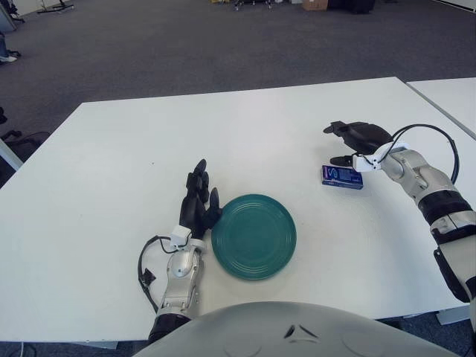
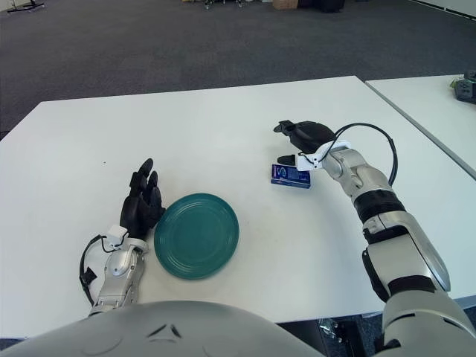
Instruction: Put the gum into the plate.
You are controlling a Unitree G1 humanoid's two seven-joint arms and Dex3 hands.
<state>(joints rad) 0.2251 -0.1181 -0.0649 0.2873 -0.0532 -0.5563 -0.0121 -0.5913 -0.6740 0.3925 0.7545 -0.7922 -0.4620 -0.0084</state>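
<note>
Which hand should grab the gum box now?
Right. The right hand hovers open just above and behind the gum box, while the left hand sits beside the plate, on its left, with the plate between it and the box.

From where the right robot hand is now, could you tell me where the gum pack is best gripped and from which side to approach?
Grip the gum pack across its two long edges, coming in from the right with the hand level. It lies flat on the white table, a low box, so only its thin sides offer purchase. The right robot hand shows open just beyond it. The left robot hand shows left of the green plate.
</note>
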